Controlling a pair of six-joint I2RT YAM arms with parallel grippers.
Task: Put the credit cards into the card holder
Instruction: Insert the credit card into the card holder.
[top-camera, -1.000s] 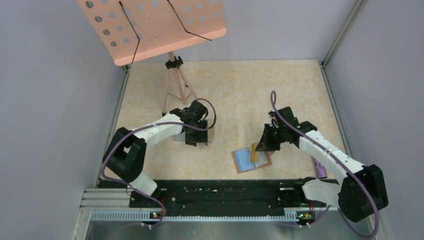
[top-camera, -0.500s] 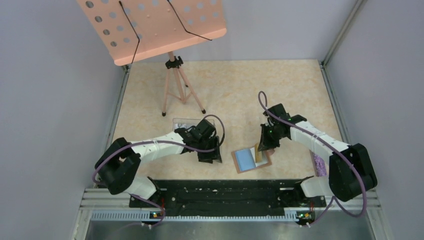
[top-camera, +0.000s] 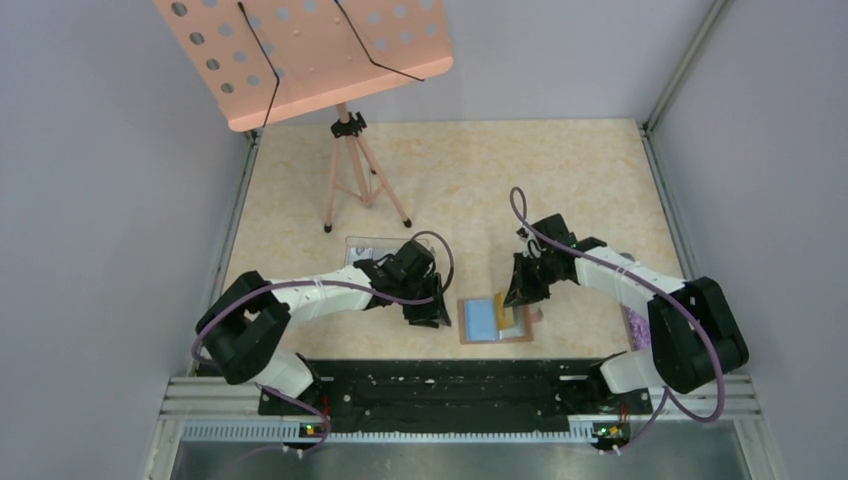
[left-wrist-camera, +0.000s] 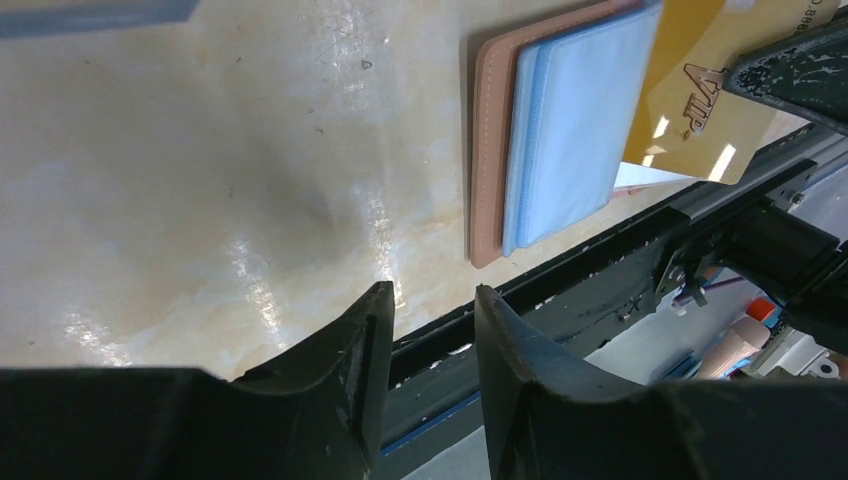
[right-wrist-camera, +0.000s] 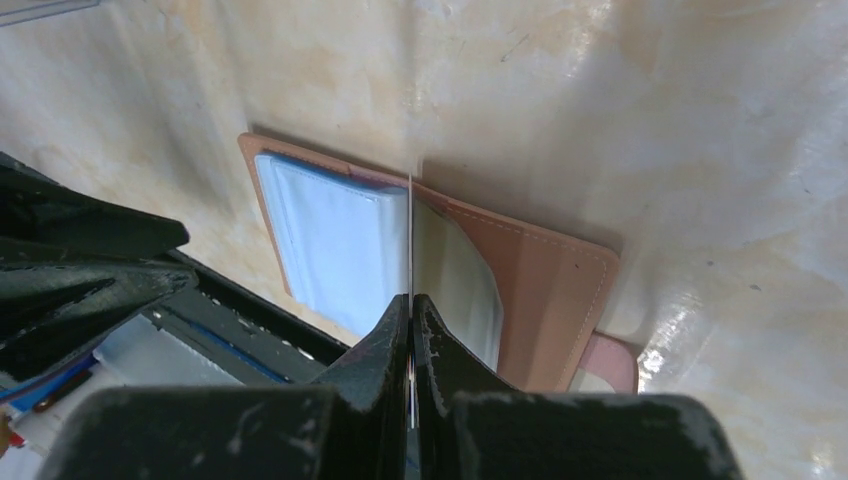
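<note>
Right gripper (right-wrist-camera: 411, 310) pinches a yellow card (left-wrist-camera: 705, 95) edge-on over the open holder (right-wrist-camera: 545, 285). Left gripper (left-wrist-camera: 430, 320), parted and empty at its 9 o'clock, should pin that edge.

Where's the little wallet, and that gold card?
card holder (left-wrist-camera: 570, 130): left wrist view, blue inner face.
gold card (left-wrist-camera: 690, 110): left wrist view, printed face beside the VIP lettering.
</note>
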